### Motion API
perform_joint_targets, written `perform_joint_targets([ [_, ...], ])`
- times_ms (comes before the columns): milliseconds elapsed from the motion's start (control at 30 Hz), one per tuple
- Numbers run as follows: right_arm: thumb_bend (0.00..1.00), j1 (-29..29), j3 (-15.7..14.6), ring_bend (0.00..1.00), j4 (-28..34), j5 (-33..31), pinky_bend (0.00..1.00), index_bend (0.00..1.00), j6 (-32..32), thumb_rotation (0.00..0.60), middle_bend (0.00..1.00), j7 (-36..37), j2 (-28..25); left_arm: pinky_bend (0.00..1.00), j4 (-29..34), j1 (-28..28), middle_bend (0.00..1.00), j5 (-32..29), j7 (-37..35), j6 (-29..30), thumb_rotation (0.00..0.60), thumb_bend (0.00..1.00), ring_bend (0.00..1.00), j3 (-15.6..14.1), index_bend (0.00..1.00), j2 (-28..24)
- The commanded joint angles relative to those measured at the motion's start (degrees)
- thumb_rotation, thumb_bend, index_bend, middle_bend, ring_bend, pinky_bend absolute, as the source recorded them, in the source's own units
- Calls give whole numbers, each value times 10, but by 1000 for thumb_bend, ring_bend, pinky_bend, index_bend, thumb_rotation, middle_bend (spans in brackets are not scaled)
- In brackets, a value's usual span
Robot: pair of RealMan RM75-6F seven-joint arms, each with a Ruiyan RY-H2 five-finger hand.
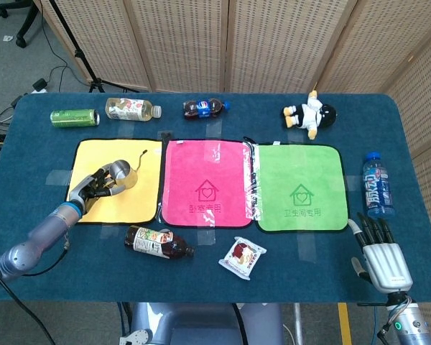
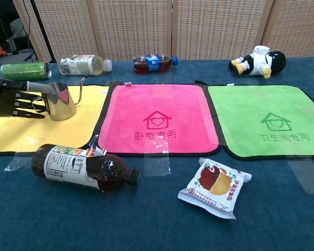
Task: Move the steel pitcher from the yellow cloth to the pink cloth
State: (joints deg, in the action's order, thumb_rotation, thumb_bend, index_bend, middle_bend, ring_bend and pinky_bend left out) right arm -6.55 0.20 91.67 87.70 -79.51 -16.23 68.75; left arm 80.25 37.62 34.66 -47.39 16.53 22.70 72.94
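The steel pitcher (image 1: 123, 173) (image 2: 63, 102) stands on the yellow cloth (image 1: 93, 154) (image 2: 21, 130), near its right side, its thin spout pointing toward the pink cloth (image 1: 205, 183) (image 2: 157, 115). My left hand (image 1: 95, 185) (image 2: 13, 99) is against the pitcher's handle side. Its fingers (image 2: 29, 107) are stretched out and apart, touching the body, and the thumb lies along the rim. No closed grip shows. My right hand (image 1: 383, 260) lies open at the near right of the table, holding nothing.
A dark bottle (image 1: 158, 243) (image 2: 83, 166) lies just in front of the yellow cloth. A snack packet (image 1: 242, 257) lies nearer the middle. A green can (image 1: 75, 117), a tea bottle (image 1: 133, 109) and a cola bottle (image 1: 205, 108) lie at the back. The green cloth (image 1: 300, 187) is at the right.
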Motion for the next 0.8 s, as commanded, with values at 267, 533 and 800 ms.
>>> perform_joint_targets([
  [267,410,0,-1,0,0,1,0,0,0,600,0,-3,2,0,24,2,0,-1,30,36,600,237,0,-5,0,-6],
  [533,411,-1,-2,0,0,2,0,0,1,600,0,-6,4,0,14,16,0,-19,45,40,600,237,0,-15,0,3],
  [800,409,-2,-3,0,-2,2,0,0,2,600,0,-6,5,0,27,49,0,-35,83,64,600,237,0,-25,0,19],
])
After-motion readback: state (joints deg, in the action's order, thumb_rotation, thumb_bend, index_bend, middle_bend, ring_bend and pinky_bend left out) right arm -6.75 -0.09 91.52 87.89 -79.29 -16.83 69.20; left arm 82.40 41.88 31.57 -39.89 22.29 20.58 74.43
